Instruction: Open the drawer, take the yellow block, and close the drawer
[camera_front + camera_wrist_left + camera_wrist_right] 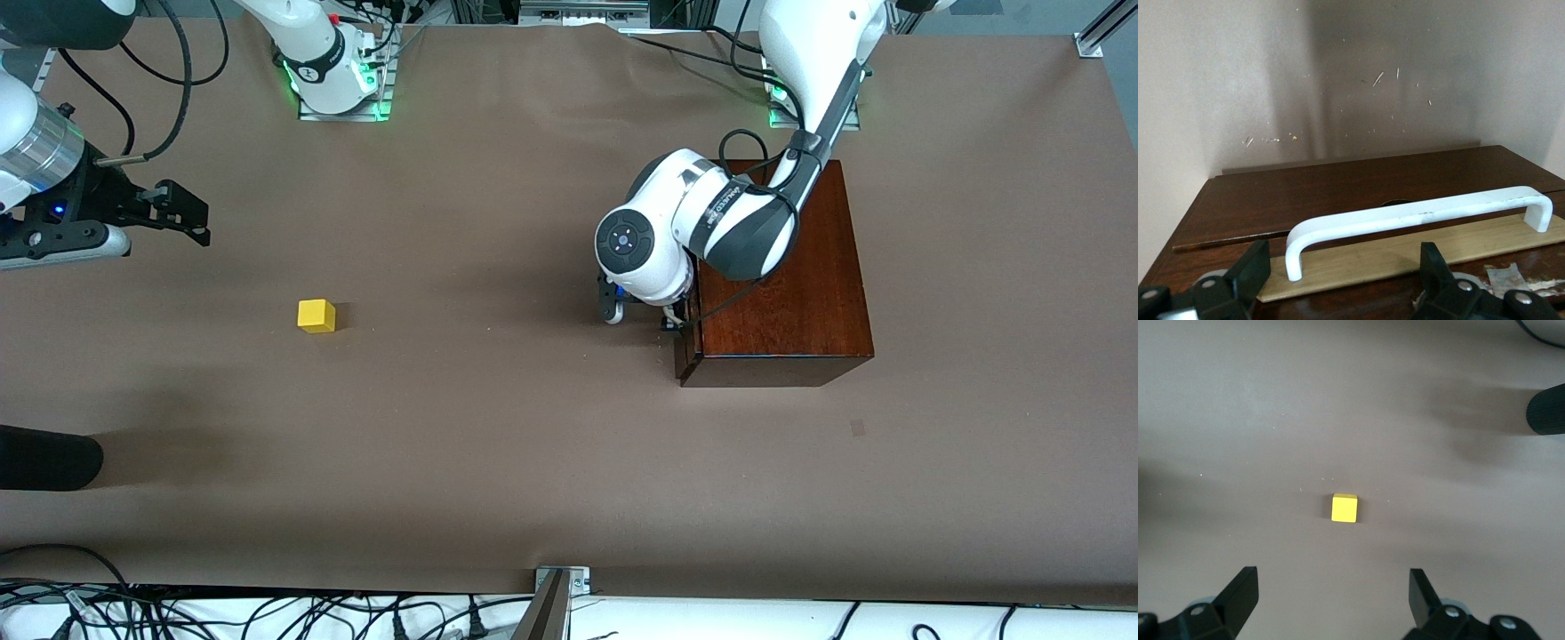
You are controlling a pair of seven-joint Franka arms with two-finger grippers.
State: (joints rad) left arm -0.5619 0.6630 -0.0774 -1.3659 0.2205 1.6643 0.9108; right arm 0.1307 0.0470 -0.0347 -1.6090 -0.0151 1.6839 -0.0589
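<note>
At the left arm's end of the desk [498,444] stands the dark reddish-brown wooden box [782,267], and the left gripper [1341,283] is down at its front, right before the drawer [1418,257]. From the left wrist view its jaws stand wide, with the white bar handle [1405,217] ahead of them, running sideways past the right finger; they have not closed on it. The drawer looks shut or very nearly so, with only a pale strip of light wood showing under the handle.

The yellow block [316,316] is not in the drawer: it sits alone on the bare desk toward the right arm's end, well apart from the box. The right gripper [1331,600] hangs in the air near that end, and its wrist view looks straight down on the block, which lies ahead of its wide-open jaws, with nothing held.

Judged from here, the main risk is at the handle. If the left jaws close off-centre or too shallow, they may slip off the smooth bar when the pull begins, or the pull may drag the whole box across the desk instead of sliding the tray. A skewed pull could also jam the tray. For the block, a descent that lands a finger on its top would knock it aside, since it is small and light
</note>
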